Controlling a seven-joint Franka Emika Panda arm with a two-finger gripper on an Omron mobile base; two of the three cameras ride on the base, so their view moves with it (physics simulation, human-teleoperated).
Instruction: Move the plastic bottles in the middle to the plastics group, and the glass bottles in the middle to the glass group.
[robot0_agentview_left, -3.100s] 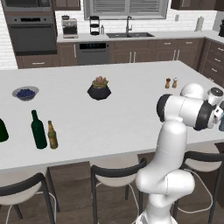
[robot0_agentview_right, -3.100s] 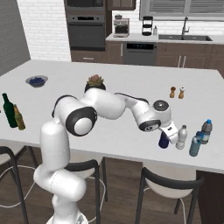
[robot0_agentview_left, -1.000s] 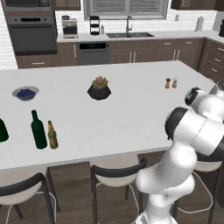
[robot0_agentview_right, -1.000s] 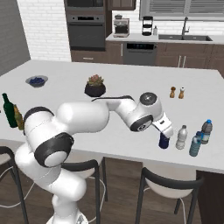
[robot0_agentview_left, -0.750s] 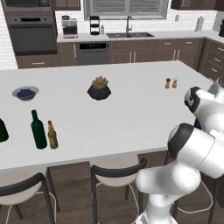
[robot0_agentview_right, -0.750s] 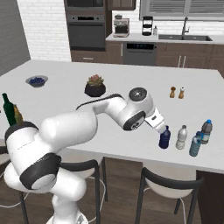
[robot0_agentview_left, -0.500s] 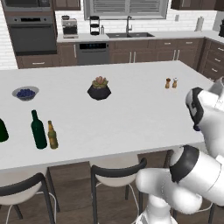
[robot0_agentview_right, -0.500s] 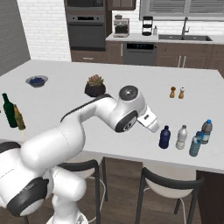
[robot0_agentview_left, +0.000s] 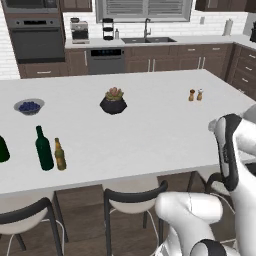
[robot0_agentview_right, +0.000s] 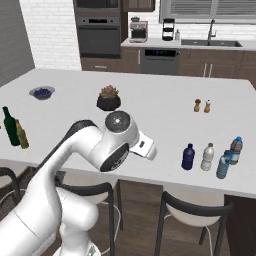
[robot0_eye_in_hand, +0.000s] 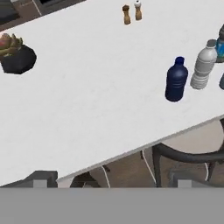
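White arm folded low at the counter (robot0_agentview_right: 165, 125) edge, hand raised left of the dark blue bottle (robot0_agentview_right: 188, 157), fingers' spread cannot be told, clear bottle (robot0_agentview_right: 207, 157) just right of it, amber bottle (robot0_agentview_left: 60, 154) close beside the green wine bottle (robot0_agentview_left: 44, 149)

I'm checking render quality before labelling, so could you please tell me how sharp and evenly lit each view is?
Left base view: soft, even light, the green wine bottle casting only a faint shadow. Right base view: similarly flat, mildly blurred. Hand view: the blurriest and tilted, yet the dark blue bottle stays readable.

Bright, even rendered light, soft faint shadows, no glare, slightly coarse detail.
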